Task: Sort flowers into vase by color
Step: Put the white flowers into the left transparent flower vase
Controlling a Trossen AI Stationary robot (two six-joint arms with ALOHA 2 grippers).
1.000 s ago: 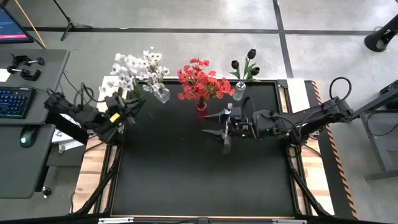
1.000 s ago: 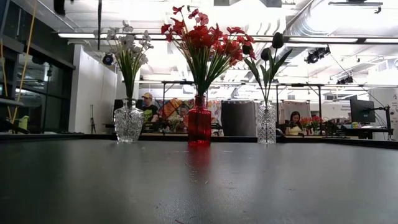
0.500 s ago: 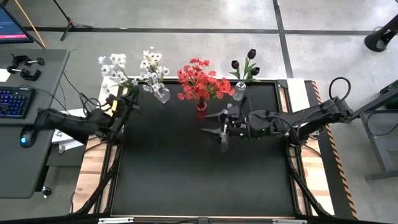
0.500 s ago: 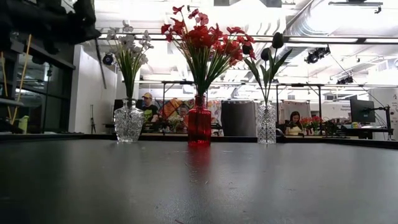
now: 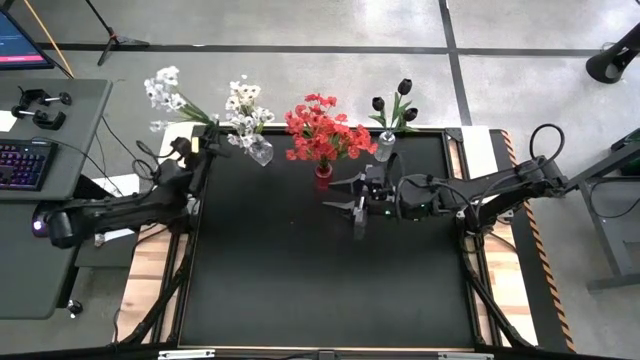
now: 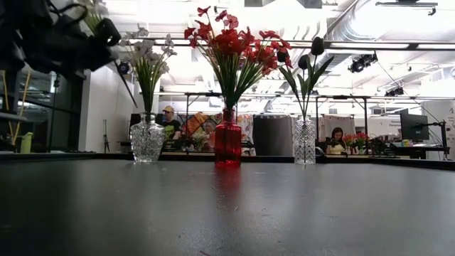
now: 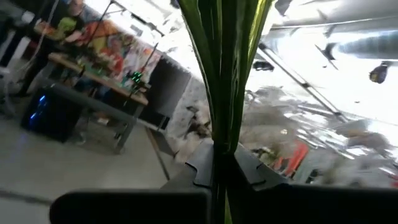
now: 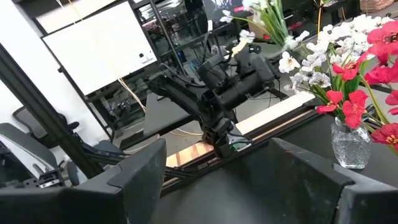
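My left gripper (image 5: 192,153) is at the table's far left corner, shut on a white flower spray (image 5: 160,86) whose blossoms reach out past the table's far left edge. A clear vase (image 5: 260,151) holds white flowers (image 5: 243,104). A red vase (image 5: 323,171) holds red flowers (image 5: 320,130). A second clear vase (image 5: 385,150) holds black flowers (image 5: 400,98). All three vases stand along the far edge. My right gripper (image 5: 355,206) is open and empty over the table, just on the near side of the red vase. My left gripper pinches the white spray's green stems (image 7: 221,134) between its two fingers, low on the stems, away from the blossoms. The spray is lifted clear of the table. It slants from the fingers toward the far left, blossoms outermost.
The table's black top (image 5: 320,270) stretches bare from the vases to the near edge. A desk with a keyboard (image 5: 22,163) stands to the left of the table. People sit in the room behind (image 6: 168,117).
My left arm has swung, its gripper turning at the far left corner. The held white spray has tipped away from the white vase's bunch toward the far left, so its blossoms now stand beyond the table's edge. The gripper stays shut on the stems.
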